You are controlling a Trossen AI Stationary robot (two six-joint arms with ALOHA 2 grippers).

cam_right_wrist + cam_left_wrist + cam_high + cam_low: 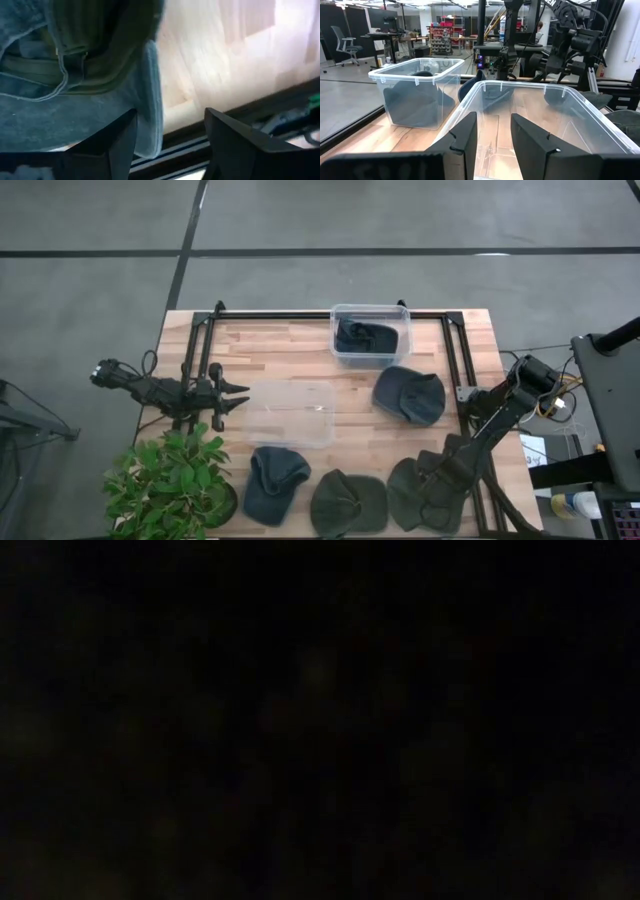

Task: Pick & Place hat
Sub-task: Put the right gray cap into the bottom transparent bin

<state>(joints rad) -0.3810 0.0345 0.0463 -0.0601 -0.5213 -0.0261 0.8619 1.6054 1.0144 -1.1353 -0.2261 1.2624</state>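
Right gripper (437,502), jaws spread, low over green hat (415,492) for pickup; left gripper (236,394), jaws spread, waits beside empty bin (290,413).

Two dark jointed arms, black angular jaws, thin black cables

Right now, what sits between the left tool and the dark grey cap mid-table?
The empty clear plastic bin lies between the left tool and the dark grey cap, as the high view shows; the left tool is open.
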